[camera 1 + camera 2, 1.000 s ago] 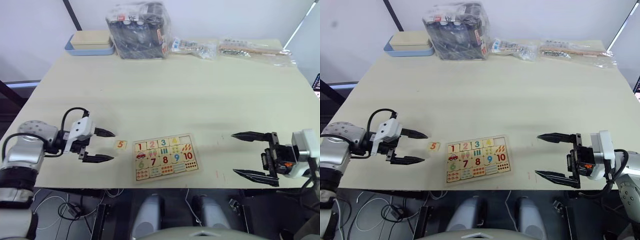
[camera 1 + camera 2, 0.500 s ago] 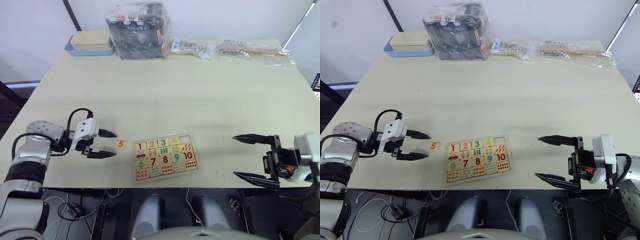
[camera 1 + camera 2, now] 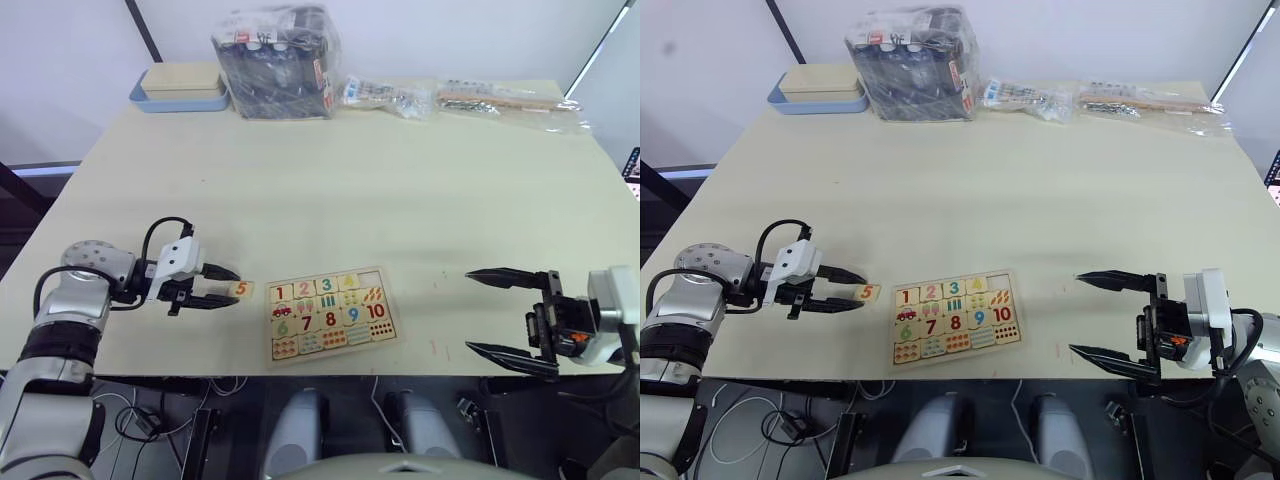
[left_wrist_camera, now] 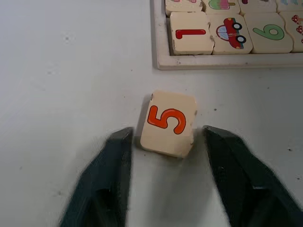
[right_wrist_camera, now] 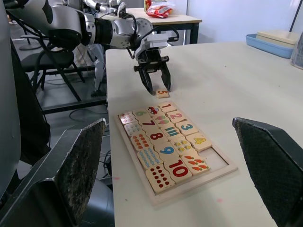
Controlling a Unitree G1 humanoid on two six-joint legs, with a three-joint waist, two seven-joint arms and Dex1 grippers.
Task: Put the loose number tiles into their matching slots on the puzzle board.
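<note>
1. As seen from the head cameras, the left gripper (image 3: 222,287) lies low on the table (image 3: 330,180) with its two black fingers apart, tips flanking the 5 tile (image 3: 241,289). The tile sits just off the left end of the puzzle board (image 3: 332,313), which lies near the table's front edge. The board's long axis runs left to right, slightly tilted, with its right end farther from the robot. Digits 1 to 4 sit in the top row; the slot at that row's right end looks bare (presumably the 5's home). The right gripper (image 3: 510,318) hangs open, well apart from the board, holding nothing.

2. Left wrist view: the 5 tile (image 4: 168,123) lies flat between the fingers (image 4: 107,179), skewed a little to them, one corner nearer the board's rim. Neither pad touches it for certain. The digit reads sideways from the gripper's side, its top toward the left. Being nearly square, the tile has no marked long axis.
   - Step judged: grasping the tile.
   - To do well: advance slightly so the pads meet the side faces at mid-height, then close squarely so the skewed tile does not twist out.

3. Right wrist view: board and left gripper (image 5: 156,85) stand ahead, the tile (image 5: 162,93) at its fingertips; this arm's own fingers (image 5: 78,168) stand wide apart.
</note>
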